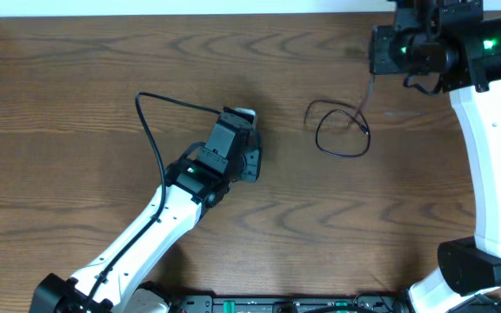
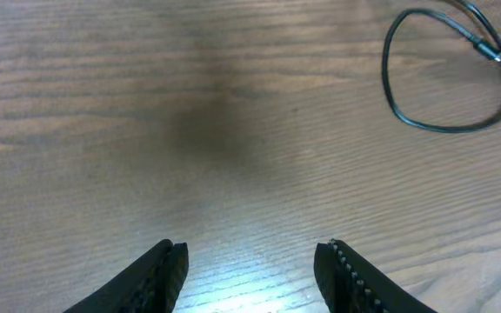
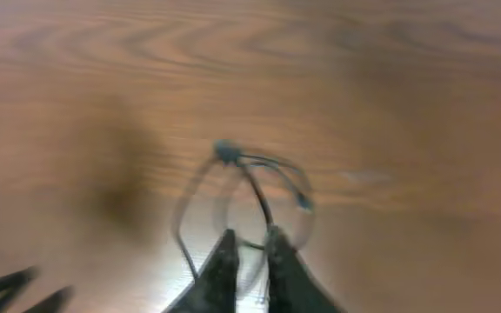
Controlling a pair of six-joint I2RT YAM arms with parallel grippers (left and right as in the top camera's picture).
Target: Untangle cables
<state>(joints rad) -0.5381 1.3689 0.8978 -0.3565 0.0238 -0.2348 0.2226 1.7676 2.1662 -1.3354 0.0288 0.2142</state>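
Observation:
A thin black cable [image 1: 342, 155] lies coiled in a small loop right of the table's middle, and one strand rises from it to my right gripper [image 1: 374, 76] above. In the blurred right wrist view, that gripper [image 3: 250, 248] has its fingers almost together, with a dark strand [image 3: 257, 191] running down between them and pale loops around it. No white cable can be told apart. My left gripper [image 1: 240, 115] hangs left of the coil. It [image 2: 252, 261] stands open over bare wood with nothing between its fingers, and the black cable loop [image 2: 446, 129] shows at upper right.
The left arm's own thicker black cable [image 1: 150, 130] arcs over the table left of its gripper. The right arm's white link [image 1: 494, 156] runs down the right side. The table's far edge [image 1: 190, 13] meets a white wall.

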